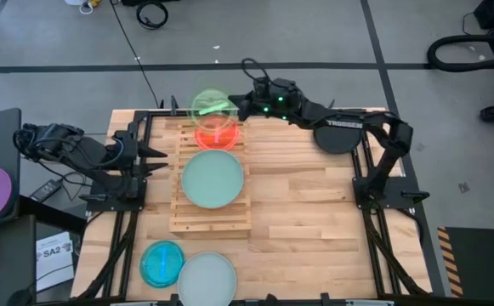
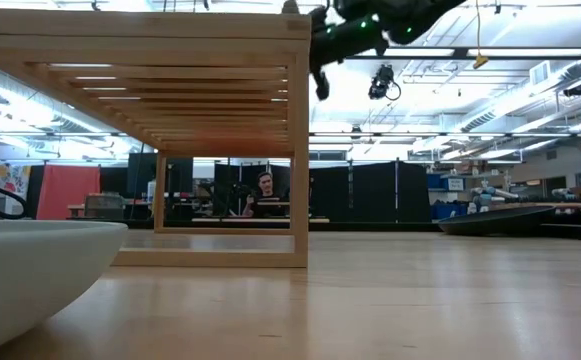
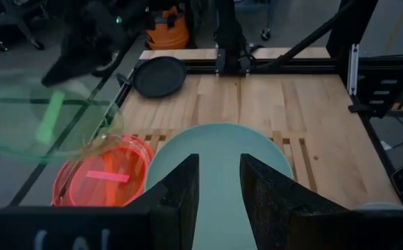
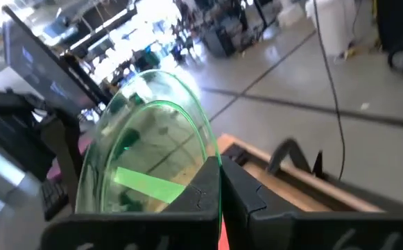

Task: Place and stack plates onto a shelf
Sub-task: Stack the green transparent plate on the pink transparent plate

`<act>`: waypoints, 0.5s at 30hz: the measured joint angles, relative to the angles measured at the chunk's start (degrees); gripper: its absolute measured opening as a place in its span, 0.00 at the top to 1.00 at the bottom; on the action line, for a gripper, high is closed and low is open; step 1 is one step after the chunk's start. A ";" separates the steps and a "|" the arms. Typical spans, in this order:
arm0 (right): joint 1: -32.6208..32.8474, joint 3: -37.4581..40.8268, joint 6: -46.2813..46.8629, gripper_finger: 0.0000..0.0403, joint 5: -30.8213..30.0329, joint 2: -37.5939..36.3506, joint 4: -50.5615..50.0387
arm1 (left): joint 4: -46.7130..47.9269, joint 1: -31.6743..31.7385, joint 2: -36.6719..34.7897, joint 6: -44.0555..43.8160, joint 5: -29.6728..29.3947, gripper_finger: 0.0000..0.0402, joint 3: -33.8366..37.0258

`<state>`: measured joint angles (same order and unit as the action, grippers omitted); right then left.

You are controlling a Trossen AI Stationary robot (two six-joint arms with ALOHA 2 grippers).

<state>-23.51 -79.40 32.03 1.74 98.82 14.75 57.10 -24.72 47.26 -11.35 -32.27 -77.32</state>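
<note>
Right end effector (image 1: pixel 240 108) is clamped on the rim of a small translucent green round plate (image 1: pixel 210 105), held tilted directly above the translucent red plate (image 1: pixel 218 134) on the light-wood slatted shelf (image 1: pixel 210 223). Levelling before lowering is advised.

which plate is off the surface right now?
The clear green plate, pinched at its rim by the right gripper above the shelf's far end. The red and mint plates lie on the shelf; the blue and whitish ones on the table.
</note>
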 joint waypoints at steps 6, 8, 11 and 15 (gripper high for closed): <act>0.00 0.00 1.47 0.99 3.05 3.49 -0.45 | 0.64 0.04 -0.06 -0.02 -0.02 0.72 0.00; 0.00 0.00 1.33 0.99 3.03 3.54 -2.04 | 0.70 0.03 -0.06 -0.02 -0.03 0.72 0.00; -0.02 0.00 0.79 0.99 2.98 3.61 -3.43 | 0.70 0.03 -0.06 -0.02 -0.01 0.72 0.00; 0.00 -0.02 0.42 0.99 3.25 3.55 -5.41 | 0.90 0.04 -0.06 -0.02 -0.01 0.72 0.00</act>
<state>-23.51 -79.42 32.45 4.99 102.37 9.34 58.00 -24.68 47.20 -11.38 -32.27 -77.32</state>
